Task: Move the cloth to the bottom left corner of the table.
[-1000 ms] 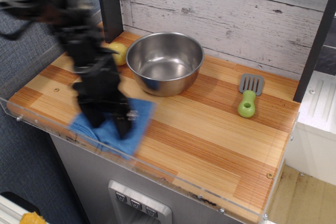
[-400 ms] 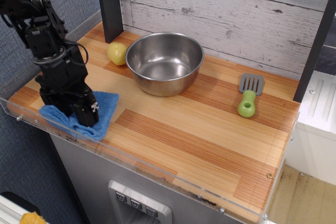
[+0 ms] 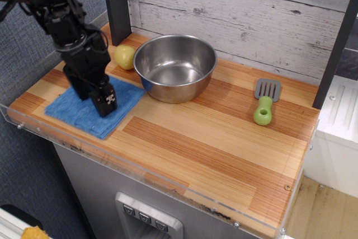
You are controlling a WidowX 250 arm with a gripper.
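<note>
The cloth [image 3: 89, 109] lies flat directly beneath the pincer [image 3: 99, 103], left of the steel bowl [image 3: 175, 65]; its opening cannot be told.

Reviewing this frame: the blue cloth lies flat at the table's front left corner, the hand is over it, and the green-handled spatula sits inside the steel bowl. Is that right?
Not quite. The spatula is not in the steel bowl, which looks empty; it lies on the table to the bowl's right, apart from it. The rest holds: the blue cloth lies flat at the front left corner with the hand over it. The observation.image view shows this.
</note>
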